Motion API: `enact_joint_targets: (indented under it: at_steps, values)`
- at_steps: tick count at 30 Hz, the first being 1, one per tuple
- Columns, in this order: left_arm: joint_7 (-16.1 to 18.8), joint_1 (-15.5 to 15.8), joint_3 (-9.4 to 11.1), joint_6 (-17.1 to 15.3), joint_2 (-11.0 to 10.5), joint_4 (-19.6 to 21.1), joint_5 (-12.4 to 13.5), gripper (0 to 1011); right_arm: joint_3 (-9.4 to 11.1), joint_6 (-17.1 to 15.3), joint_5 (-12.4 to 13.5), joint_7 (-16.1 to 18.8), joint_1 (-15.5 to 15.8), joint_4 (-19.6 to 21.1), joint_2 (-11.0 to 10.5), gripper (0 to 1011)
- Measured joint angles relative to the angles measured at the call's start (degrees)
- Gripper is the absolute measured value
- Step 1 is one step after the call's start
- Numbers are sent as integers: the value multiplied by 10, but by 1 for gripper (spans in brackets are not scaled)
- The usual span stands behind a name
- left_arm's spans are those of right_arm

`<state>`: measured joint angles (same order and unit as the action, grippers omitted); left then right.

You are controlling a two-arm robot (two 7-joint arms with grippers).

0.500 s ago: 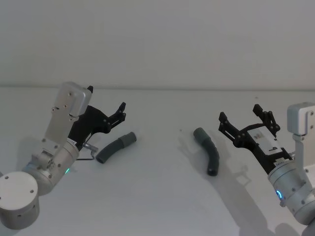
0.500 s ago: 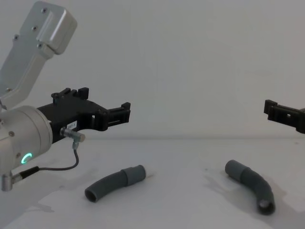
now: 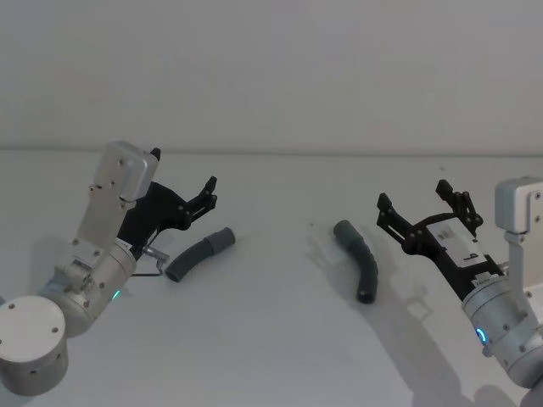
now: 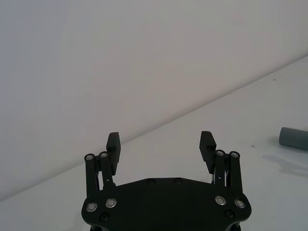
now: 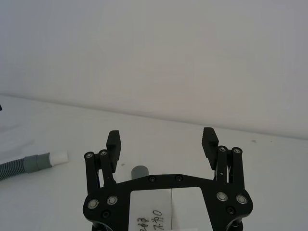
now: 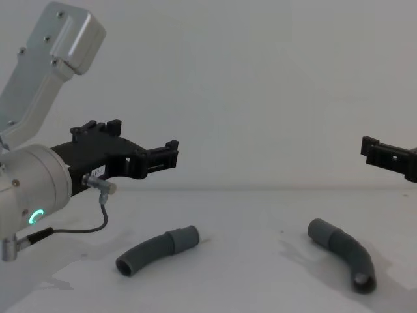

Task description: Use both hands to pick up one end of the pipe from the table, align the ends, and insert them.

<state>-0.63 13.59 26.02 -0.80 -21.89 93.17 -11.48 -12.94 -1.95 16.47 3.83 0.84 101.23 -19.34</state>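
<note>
Two dark-grey corrugated pipe pieces lie apart on the white table (image 3: 271,339). The left piece (image 3: 199,252) (image 6: 156,249) points its grey cuff (image 3: 222,239) toward the middle; the right wrist view shows that cuff ending in a white tip (image 5: 58,156). The right piece (image 3: 361,259) (image 6: 345,254) curves toward me, with its plain cuff (image 3: 343,230) at the far end. My left gripper (image 3: 182,170) (image 4: 161,142) (image 6: 143,137) hovers open just above and behind the left piece. Open as well, my right gripper (image 3: 412,195) (image 5: 161,139) hangs just right of the right piece. Neither gripper holds anything.
A pale wall (image 3: 271,76) rises behind the table's far edge. A thin grey cable (image 6: 98,222) loops down from my left wrist close to the left piece. The open stretch of table between the two pieces is bare.
</note>
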Motion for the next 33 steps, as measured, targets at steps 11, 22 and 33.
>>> enact_joint_targets:
  at_steps: [11, 22, 33]
  values:
    - [-2, 0, 0, -1, -1, 0, -1, 1001, 0, 0, 0, 0, 0, 0, 0, 1001]
    - [-58, 13, -2, -42, -26, 11, -22, 1001, 0, 0, 0, 0, 0, 0, 0, 1001]
    - [-147, 50, 10, -127, -61, 10, -46, 1001, 0, 0, 0, 0, 0, 0, 0, 1001]
